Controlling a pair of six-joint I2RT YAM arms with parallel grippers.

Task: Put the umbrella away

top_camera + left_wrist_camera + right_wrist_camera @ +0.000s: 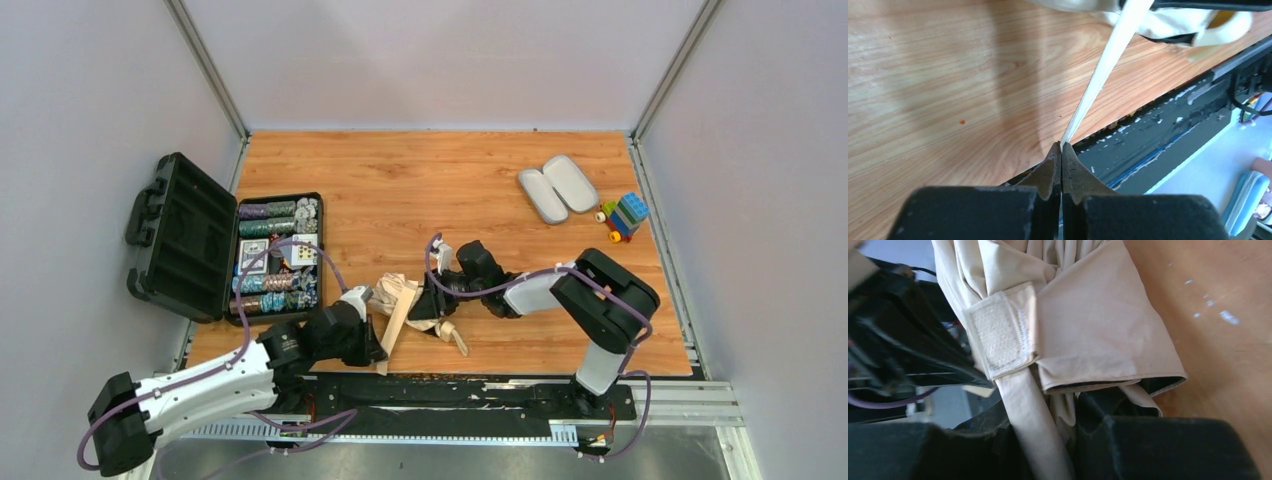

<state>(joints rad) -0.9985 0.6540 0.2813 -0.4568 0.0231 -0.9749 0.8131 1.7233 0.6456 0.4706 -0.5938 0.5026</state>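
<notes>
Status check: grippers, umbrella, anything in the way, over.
Left gripper shut on strap, pulled taut, unfastened. Right gripper around umbrella folds, grip unclear. Hard case lies apart, far back right.

Just ahead of the black right gripper, the umbrella is plain beige, its strap bearing an off-white woven patch. Beyond the dark-brown left gripper, the table is orange-brown woodgrain with a red speck.
</notes>
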